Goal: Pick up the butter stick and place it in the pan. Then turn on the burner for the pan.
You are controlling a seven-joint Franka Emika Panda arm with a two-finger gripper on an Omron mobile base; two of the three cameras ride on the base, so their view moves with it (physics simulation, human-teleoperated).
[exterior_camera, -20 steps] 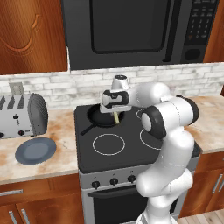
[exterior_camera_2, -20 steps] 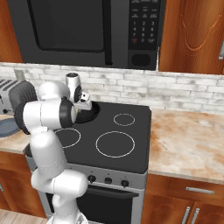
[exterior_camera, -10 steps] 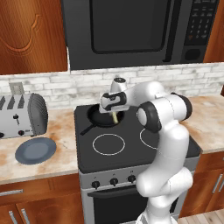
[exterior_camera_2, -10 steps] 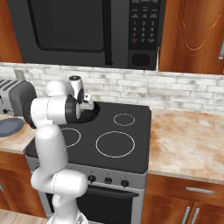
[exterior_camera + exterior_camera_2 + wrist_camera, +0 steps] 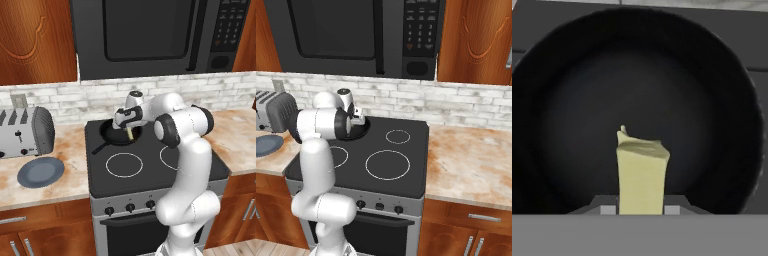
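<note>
Since a second ago the white arm's elbow has drawn inward toward the backsplash while the hand stayed over the rear-left burner, butter lower toward the pan; base cameras unmoved, kitchen unchanged; big glossy black microwave (image 5: 150, 35) with keypad overhead, flanked by reddish wood cabinets (image 5: 35, 40); flat black glass stovetop (image 5: 150, 170) with thin white ring burners and a row of dark knobs on its grey front; mottled beige stone counter (image 5: 70, 180) either side, whitish brick backsplash behind; boxy silver toaster (image 5: 25, 132) with rounded end at left; round blue-grey plate (image 5: 41, 171) flat on the counter just in front of it; round black frying pan (image 5: 587, 90), matte, shallow rim, sits on the rear-left burner, its long straight handle running toward the stove's front-left in the left base view; two-finger gripper (image 5: 641, 209) hangs over the pan, clenched on the small pale yellow butter stick (image 5: 641, 175); stick is a rectangular bar, smooth waxy look, far end ragged and uneven; long axis runs along the fingers, pointing down into the pan's bowl, roughly vertical in the left base view; whether its tip touches the pan floor can't be told
</note>
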